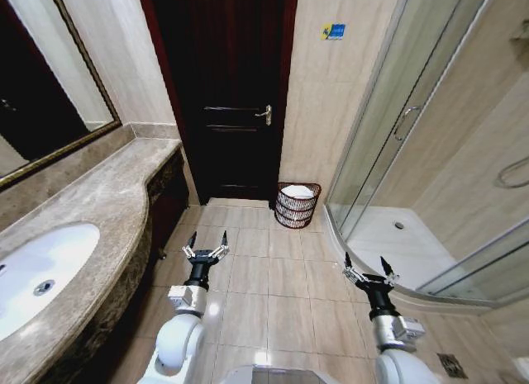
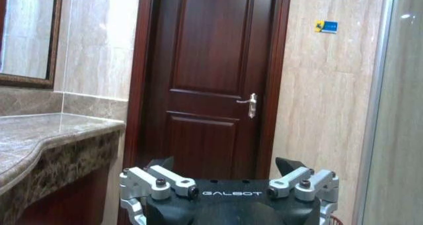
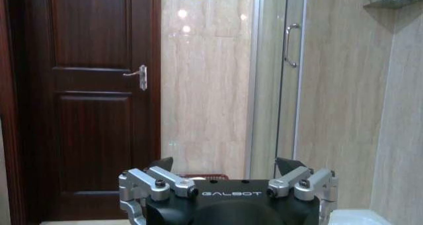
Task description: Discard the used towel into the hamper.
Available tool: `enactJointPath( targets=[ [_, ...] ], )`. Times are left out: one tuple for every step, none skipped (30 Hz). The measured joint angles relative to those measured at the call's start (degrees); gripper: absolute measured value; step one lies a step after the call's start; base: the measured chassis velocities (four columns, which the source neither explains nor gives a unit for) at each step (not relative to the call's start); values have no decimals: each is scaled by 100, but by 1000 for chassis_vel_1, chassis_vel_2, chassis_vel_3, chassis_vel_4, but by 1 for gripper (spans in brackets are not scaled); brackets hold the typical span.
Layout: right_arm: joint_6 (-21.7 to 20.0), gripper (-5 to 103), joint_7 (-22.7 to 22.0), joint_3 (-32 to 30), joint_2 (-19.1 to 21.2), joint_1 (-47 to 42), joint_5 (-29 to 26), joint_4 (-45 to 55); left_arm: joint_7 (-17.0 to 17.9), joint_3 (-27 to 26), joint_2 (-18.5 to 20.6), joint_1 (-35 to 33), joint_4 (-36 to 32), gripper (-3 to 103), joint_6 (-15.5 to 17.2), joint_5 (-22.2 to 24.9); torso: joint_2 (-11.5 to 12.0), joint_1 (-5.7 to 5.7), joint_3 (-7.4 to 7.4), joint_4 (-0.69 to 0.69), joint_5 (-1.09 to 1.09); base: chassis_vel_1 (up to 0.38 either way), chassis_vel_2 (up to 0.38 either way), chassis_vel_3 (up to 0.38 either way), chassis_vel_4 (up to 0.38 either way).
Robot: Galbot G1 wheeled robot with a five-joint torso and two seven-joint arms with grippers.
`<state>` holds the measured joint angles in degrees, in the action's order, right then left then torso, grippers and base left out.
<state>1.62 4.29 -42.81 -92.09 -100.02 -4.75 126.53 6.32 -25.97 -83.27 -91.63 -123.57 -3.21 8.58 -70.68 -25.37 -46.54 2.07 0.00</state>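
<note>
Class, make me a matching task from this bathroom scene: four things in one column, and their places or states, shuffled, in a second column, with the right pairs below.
Things:
1. hamper
2. sink
3. left gripper
4. door

Places or states:
A. set into the marble counter
B. shut, handle on its side nearer the shower
C. on the floor by the wall, something white inside
D. open and empty, held above the floor tiles

Pairs: 1-C, 2-A, 3-D, 4-B
</note>
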Motion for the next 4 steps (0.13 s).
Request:
enactJointPath(
  targets=[
    [0, 100, 0, 0, 0, 0, 0, 0, 0, 0, 0, 0, 0, 100, 0, 0, 0, 0, 0, 0, 0, 0, 0, 0, 0],
    [0, 100, 0, 0, 0, 0, 0, 0, 0, 0, 0, 0, 0, 100, 0, 0, 0, 0, 0, 0, 0, 0, 0, 0, 0],
    [0, 100, 0, 0, 0, 0, 0, 0, 0, 0, 0, 0, 0, 100, 0, 0, 0, 0, 0, 0, 0, 0, 0, 0, 0],
    [0, 100, 0, 0, 0, 0, 0, 0, 0, 0, 0, 0, 0, 100, 0, 0, 0, 0, 0, 0, 0, 0, 0, 0, 0]
  ],
)
